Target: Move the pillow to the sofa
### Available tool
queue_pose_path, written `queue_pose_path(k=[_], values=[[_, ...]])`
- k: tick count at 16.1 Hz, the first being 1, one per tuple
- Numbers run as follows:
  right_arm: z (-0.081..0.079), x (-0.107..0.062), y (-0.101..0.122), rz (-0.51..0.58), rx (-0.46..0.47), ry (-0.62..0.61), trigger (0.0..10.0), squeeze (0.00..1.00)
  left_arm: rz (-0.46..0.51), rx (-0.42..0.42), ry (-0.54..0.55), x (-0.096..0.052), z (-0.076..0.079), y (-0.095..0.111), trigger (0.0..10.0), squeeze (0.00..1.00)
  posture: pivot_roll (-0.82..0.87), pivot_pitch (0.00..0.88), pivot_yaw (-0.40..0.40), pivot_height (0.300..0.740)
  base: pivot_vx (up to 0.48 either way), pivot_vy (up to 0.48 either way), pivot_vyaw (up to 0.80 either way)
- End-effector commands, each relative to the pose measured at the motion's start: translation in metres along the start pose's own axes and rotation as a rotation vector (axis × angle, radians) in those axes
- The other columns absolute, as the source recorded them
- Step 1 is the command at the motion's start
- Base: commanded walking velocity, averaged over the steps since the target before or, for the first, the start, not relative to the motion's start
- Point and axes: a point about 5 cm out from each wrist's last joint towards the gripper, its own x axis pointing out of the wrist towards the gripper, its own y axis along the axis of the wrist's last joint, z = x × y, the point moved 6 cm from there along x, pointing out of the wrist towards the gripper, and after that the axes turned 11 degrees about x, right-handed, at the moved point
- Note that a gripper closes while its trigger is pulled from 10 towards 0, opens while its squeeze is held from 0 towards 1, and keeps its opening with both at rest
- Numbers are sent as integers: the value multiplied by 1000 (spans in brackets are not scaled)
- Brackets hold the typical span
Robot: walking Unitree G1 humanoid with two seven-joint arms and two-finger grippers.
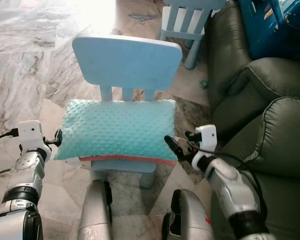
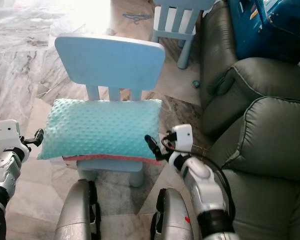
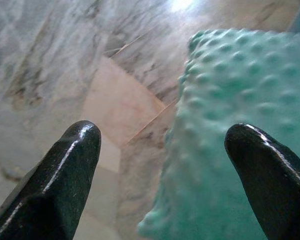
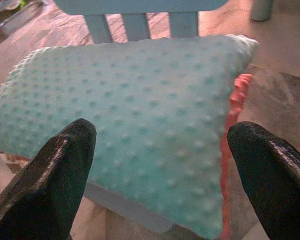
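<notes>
From the head cameras, the teal dotted pillow [image 1: 117, 128] lies flat across the seat of a small light-blue child's chair [image 1: 127, 60], its short ends overhanging the seat on both sides, which leaves both ends free to be pinched. The left gripper [image 1: 56, 137] sits at the pillow's 9 o'clock end and the right gripper [image 1: 171, 145] at its 4 o'clock corner, so the two arms bracket it for what looks like a two-handed lift. The grey-green sofa [image 1: 270, 130] stands at 3 o'clock, close beside the chair, a short swing away. A second blue chair [image 1: 187, 20] stands at 1 o'clock.

In the left wrist view, the fingers [image 3: 65, 175] are spread wide and hold nothing; one finger lies over the pillow's end, the other over the marble floor [image 3: 65, 60], so the opening is lined up with the edge rather than closed on it.

In the right wrist view, the fingers [image 4: 50, 175] are likewise wide apart and empty, aimed at the pillow's broad face, with its coral-red trim [image 4: 235, 110] running near one finger.
</notes>
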Motion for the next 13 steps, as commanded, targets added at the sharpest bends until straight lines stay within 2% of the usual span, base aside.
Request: queue_pose_path(k=[1,6,9,13], values=[[4,-7,1,24,13,-23,10000,0,-18,-13,-22,-5,2,-15,10000,0,-60,261,-65,613,0,0,0],[8,-21,1,65,17,-68,10000,0,56,-44,-72,-16,15,-21,10000,0,-63,218,-50,613,0,0,0],[5,-24,0,70,20,-70,10000,0,46,-51,-76,-22,14,-32,10000,0,-56,207,-47,613,0,0,0],[4,-23,2,77,17,-71,10000,0,47,-47,-78,-23,13,-32,10000,0,-50,200,-43,613,0,0,0]])
